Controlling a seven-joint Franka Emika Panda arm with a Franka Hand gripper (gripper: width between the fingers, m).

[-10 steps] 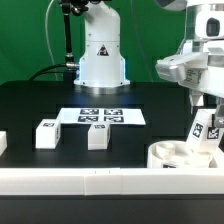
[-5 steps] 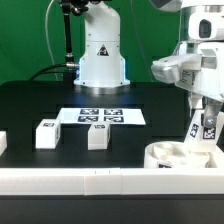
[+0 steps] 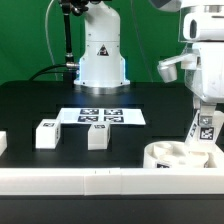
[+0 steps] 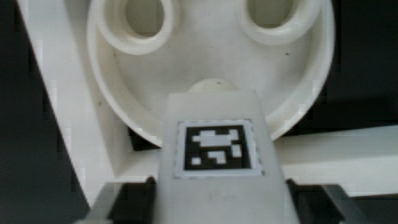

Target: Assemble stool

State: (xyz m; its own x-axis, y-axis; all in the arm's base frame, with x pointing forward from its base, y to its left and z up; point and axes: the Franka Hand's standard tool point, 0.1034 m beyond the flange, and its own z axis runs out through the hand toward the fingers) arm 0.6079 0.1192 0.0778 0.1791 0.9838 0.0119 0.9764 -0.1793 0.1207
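Note:
My gripper [image 3: 204,110] is shut on a white tagged stool leg [image 3: 205,128] and holds it tilted over the round white seat [image 3: 176,155] at the exterior view's right. In the wrist view the leg [image 4: 217,140] runs from between my fingers [image 4: 125,203] down to the seat's inner face [image 4: 196,50], close to its oval sockets; whether its tip touches the seat I cannot tell. Two more tagged legs lie on the black table: one [image 3: 46,134] at the left and one [image 3: 97,134] nearer the middle.
The marker board [image 3: 100,116] lies flat behind the two loose legs. A long white border rail [image 3: 90,182] runs along the front edge. A small white piece [image 3: 3,143] shows at the left edge. The robot base [image 3: 101,50] stands at the back.
My gripper with the leg has shifted slightly along the right side above the seat and now sits a little further left. The loose legs have not moved.

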